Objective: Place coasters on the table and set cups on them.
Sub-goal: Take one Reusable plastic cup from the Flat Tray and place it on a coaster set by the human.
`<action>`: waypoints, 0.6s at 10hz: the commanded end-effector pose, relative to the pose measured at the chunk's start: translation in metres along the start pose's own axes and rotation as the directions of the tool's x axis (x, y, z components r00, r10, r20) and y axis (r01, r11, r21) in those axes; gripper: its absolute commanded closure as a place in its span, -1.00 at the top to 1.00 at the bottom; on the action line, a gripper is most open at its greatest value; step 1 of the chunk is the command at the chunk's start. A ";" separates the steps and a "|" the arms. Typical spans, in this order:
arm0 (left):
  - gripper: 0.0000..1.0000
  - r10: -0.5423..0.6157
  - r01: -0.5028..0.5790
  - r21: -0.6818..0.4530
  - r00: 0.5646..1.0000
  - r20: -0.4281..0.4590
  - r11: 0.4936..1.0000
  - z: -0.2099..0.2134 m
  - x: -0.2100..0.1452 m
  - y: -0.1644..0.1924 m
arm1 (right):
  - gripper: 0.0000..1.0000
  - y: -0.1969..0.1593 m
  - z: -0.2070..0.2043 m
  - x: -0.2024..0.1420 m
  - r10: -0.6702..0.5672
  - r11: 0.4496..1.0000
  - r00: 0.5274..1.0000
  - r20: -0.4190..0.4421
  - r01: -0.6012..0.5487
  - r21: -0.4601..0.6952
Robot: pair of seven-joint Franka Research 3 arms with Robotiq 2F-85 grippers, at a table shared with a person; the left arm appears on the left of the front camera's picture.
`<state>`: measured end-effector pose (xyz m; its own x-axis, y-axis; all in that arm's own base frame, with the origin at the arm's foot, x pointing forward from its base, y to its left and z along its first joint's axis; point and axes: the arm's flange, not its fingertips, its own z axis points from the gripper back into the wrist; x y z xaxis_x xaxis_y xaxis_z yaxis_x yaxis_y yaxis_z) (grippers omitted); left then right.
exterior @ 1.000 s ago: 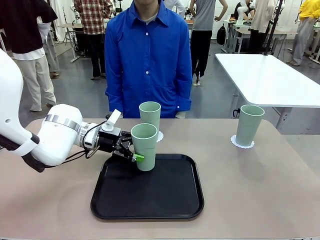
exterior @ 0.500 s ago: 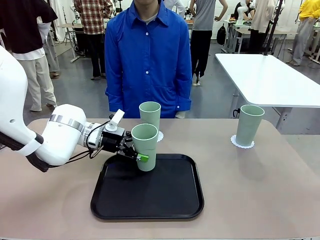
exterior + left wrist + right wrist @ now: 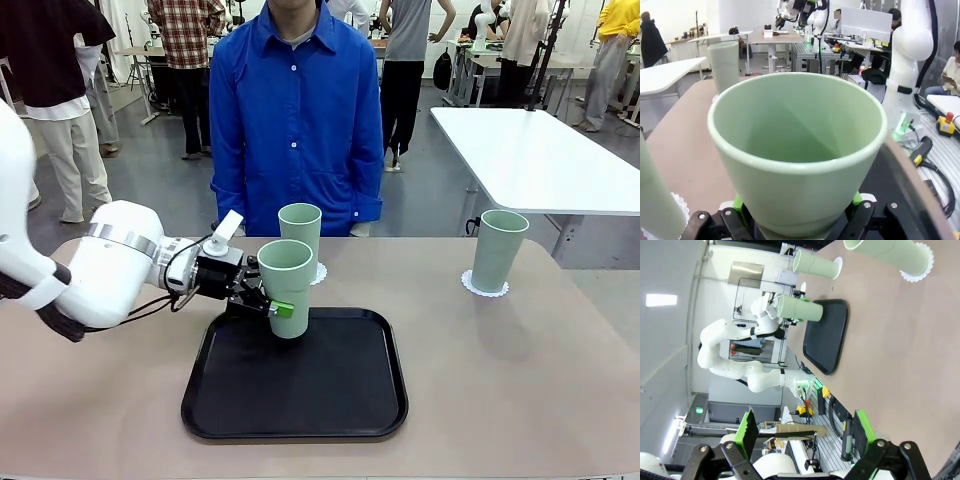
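My left gripper (image 3: pixel 280 304) is shut on a pale green cup (image 3: pixel 286 288) at the back left of the black tray (image 3: pixel 330 400), its base just above the tray floor. In the left wrist view this cup (image 3: pixel 797 150) sits between the green pads (image 3: pixel 856 199). A second cup (image 3: pixel 300 232) stands on a lacy coaster (image 3: pixel 319 272) just behind the tray. At the table's right, a third cup (image 3: pixel 497 250) stands on its own coaster (image 3: pixel 485 288). My right gripper (image 3: pixel 805 432) is open, high above the tan table (image 3: pixel 880 340), with nothing between its fingers.
A person in a blue shirt (image 3: pixel 297 120) stands at the far edge, hands out of sight. A white table (image 3: pixel 530 150) is behind on the right. Bare tan tabletop (image 3: pixel 520 380) lies to the right of the tray and to its left (image 3: pixel 90 400).
My left gripper's fingers have closed on the cup at the tray. The cup has shifted slightly up and to the left with the gripper. The other two cups have not moved.
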<state>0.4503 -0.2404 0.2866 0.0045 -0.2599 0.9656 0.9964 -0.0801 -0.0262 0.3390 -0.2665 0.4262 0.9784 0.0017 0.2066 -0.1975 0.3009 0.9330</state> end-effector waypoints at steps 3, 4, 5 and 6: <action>-1.00 -0.058 0.059 0.079 0.998 -0.010 0.995 0.038 0.136 -0.064 | 1.00 0.002 0.000 -0.001 -0.009 1.000 1.000 -0.006 0.009 -0.003; -1.00 -0.069 0.071 0.091 0.997 -0.023 0.993 0.046 0.157 -0.069 | 1.00 0.002 0.000 -0.001 -0.009 1.000 1.000 -0.006 0.009 -0.003; -1.00 -0.088 0.092 0.098 0.995 -0.041 0.991 0.050 0.173 -0.075 | 1.00 0.002 0.000 -0.001 -0.009 1.000 1.000 -0.006 0.009 -0.003; -1.00 -0.110 0.116 0.104 0.992 -0.056 0.988 0.052 0.181 -0.084 | 1.00 0.002 0.000 -0.001 -0.009 1.000 1.000 -0.006 0.009 -0.003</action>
<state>0.3774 -0.2318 0.4849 -0.1112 -0.2584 0.9596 0.9937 -0.0150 0.1111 0.3392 -0.2663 0.4261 0.9784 0.0022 0.2065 -0.1976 0.3008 0.9330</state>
